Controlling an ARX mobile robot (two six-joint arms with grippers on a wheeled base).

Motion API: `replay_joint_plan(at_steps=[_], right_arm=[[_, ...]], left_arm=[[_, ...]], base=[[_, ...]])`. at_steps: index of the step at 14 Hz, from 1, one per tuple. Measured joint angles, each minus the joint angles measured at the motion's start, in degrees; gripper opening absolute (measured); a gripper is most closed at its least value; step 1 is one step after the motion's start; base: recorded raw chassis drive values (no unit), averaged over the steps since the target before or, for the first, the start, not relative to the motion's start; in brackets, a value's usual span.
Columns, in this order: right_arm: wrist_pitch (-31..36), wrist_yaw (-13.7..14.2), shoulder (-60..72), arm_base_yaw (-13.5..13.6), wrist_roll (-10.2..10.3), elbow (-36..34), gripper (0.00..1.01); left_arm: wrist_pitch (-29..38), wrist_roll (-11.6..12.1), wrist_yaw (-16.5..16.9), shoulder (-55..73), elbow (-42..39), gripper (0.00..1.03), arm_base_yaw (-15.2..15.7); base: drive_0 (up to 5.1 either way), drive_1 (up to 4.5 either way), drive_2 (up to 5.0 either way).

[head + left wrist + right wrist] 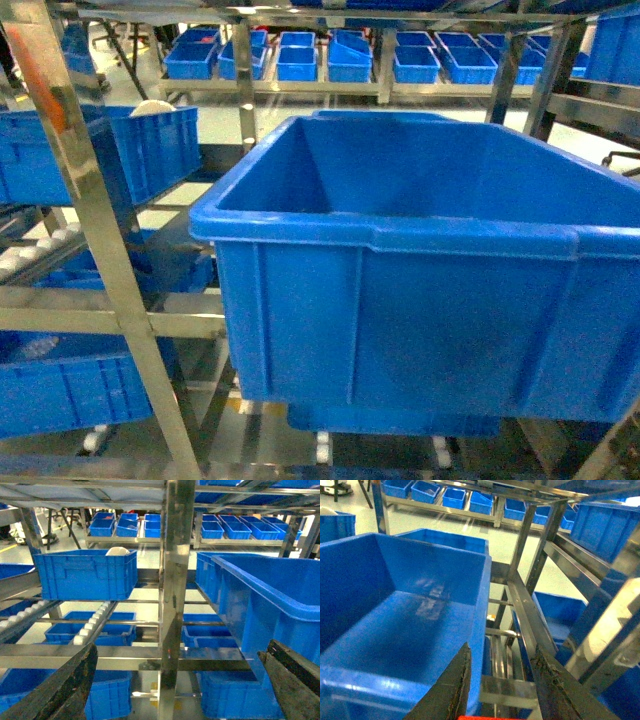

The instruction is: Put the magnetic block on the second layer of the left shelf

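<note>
Above the large blue tub (395, 580): the right hand (501, 650) hangs over the near right corner of this tub, tilted down toward its floor, as the right wrist view shows.
Right hand fingers (455, 690): two dark, scuffed blades, partly apart, one over the tub's rim and the other over the steel rail just right of the tub.
Magnetic block (487, 718): only a thin bright red sliver at the bottom edge of the right wrist view, low between the two fingers and above the tub's near rim; I cannot tell whether the fingers clamp it.
Left hand (182, 650): level, left of the tub and facing the rack, its fingers (60, 690) spread wide with nothing between them; released.
Head view: neither hand shows in it.
Tub material: smooth glossy blue plastic, deep and rectangular, thick rolled rim, ribbed outer wall (400, 300); the inside floor has a pale scuffed patch.
Left shelf second layer (520, 605): shiny stainless-steel rails and crossbars running along the tub's left side.
Steel upright (172, 580): a flat, mirror-bright post just left of the tub.
Smaller blue crate (85, 575): ribbed plastic, left of the tub beyond the upright, resting on a track of white rollers (92, 625).
</note>
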Motion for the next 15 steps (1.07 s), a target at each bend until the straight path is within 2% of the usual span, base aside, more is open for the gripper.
replay_joint_plan(at_steps=[5, 11, 12, 13, 15], right_arm=[[0.22, -0.02, -0.07, 0.0, 0.02, 0.0, 0.32], [0.09, -0.2, -0.07, 0.0, 0.04, 0.02, 0.32], [-1.25, -0.61, -0.07, 0.09, 0.66, 0.13, 0.32], [-4.11, -0.87, 0.11, 1.6, 2.12, 0.35, 0.32], [-5.66, -0.48, 4.52, 6.25, 5.4, 1.44, 0.32]], left_arm=[[0.02, 0.02, 0.02, -0.02, 0.0, 0.98, 0.0], [-0.02, 0.02, -0.04, -0.02, 0.0, 0.98, -0.04], [-0.02, 0.02, 0.02, -0.02, 0.0, 0.98, -0.07], [-0.02, 0.02, 0.02, -0.02, 0.0, 0.98, -0.07], [-0.02, 0.02, 0.04, 0.0, 0.0, 0.98, -0.07]], base=[[-3.1, 4.96, -1.7], [-0.1, -0.05, -0.1], [0.0, 0.0, 0.0], [0.0, 0.0, 0.0], [0.0, 0.0, 0.0]])
